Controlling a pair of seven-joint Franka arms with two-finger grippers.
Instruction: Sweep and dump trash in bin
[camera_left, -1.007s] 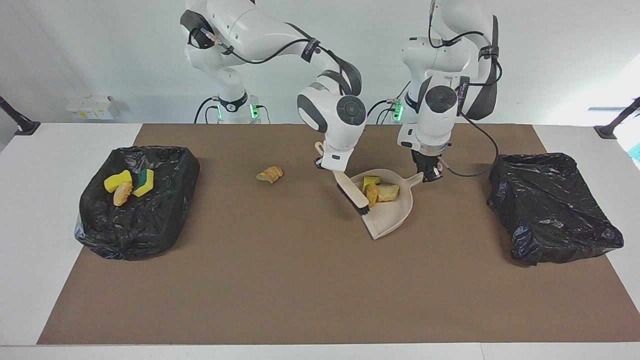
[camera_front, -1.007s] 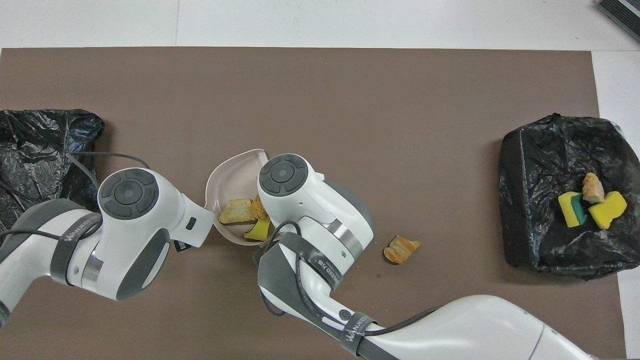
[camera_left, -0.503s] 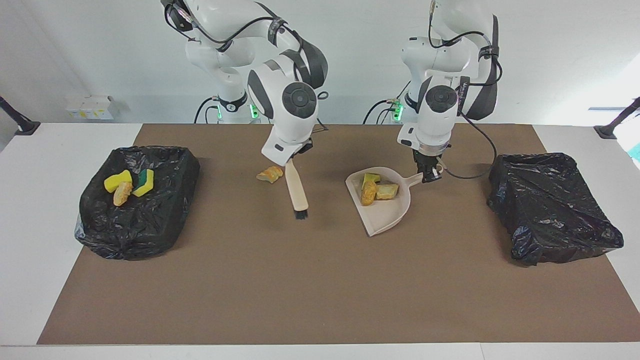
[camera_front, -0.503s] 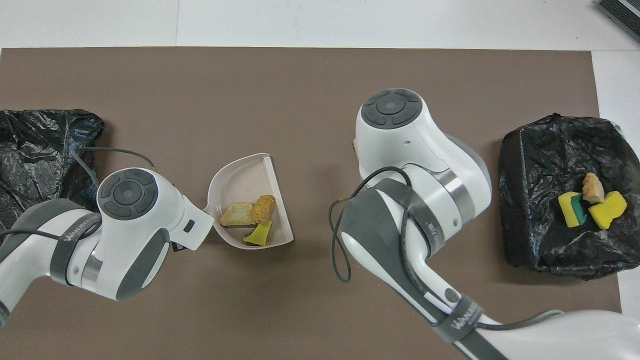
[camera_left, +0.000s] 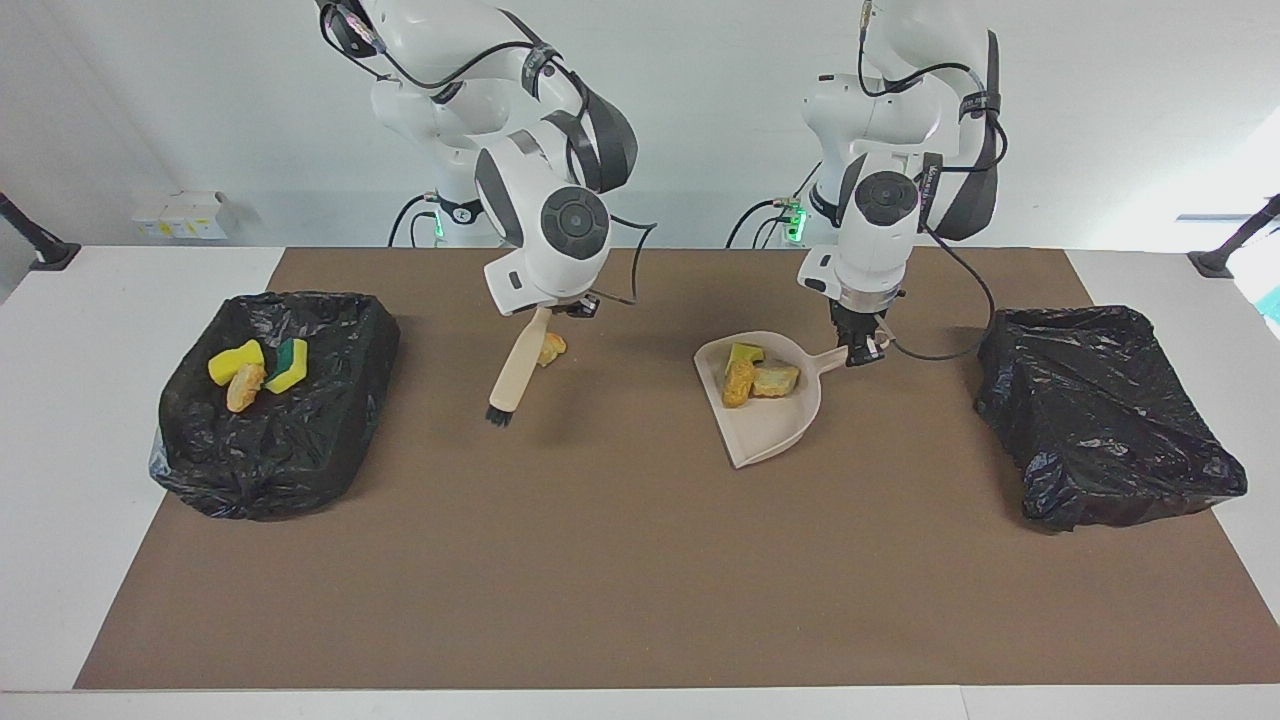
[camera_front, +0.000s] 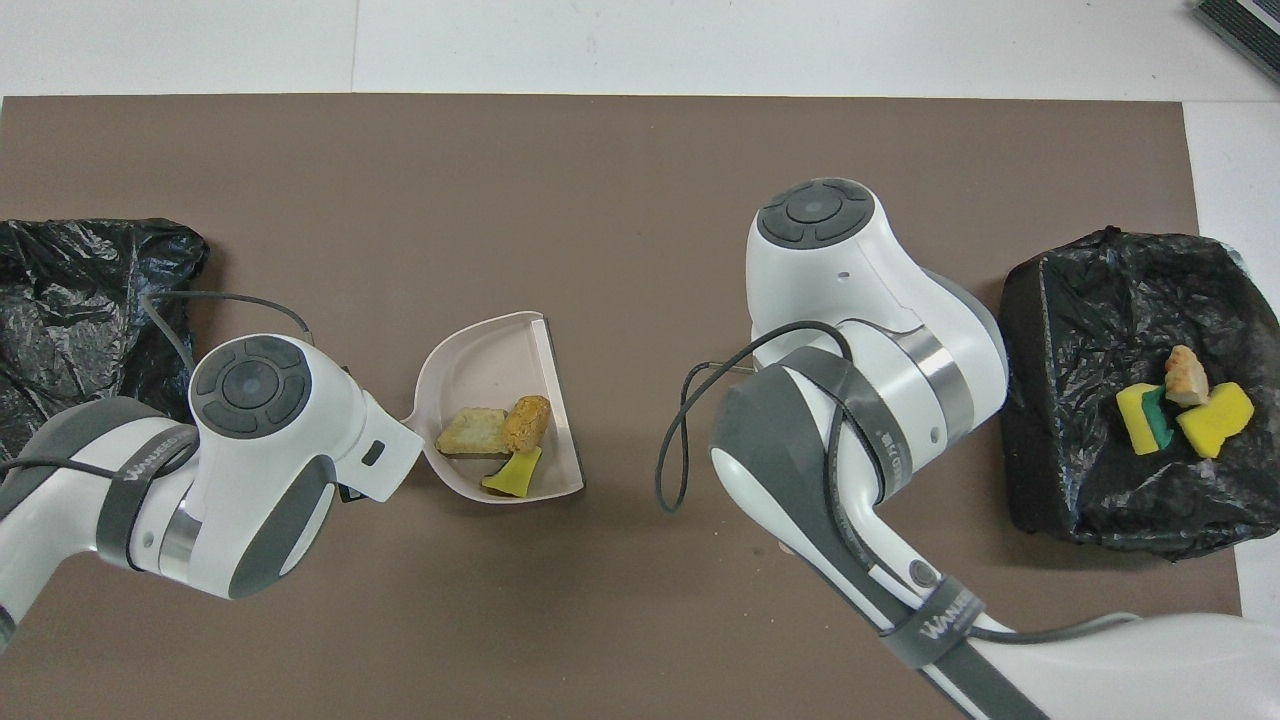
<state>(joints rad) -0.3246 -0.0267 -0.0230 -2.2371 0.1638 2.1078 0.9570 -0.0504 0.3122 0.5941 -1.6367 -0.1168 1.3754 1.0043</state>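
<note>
Left pincer (camera_left: 862, 352): clamped on beige dustpan (camera_left: 770, 425) handle, three trash pieces (camera_left: 758, 376) inside. Right pincer (camera_left: 556, 307): gripping hand brush (camera_left: 512, 372).

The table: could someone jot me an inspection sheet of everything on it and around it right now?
Surface: brown mat on white table.
Job's things: three trash bits in dustpan; three in bin at the right arm's end; one bread lump loose on the mat, beside the brush; second bin shows no trash.
Clutter: nothing seen.
Grippers: left gripper shut on dustpan handle; right gripper shut on brush.
Cables: black, looped along both arms.
Surroundings: white wall, small white boxes.
</note>
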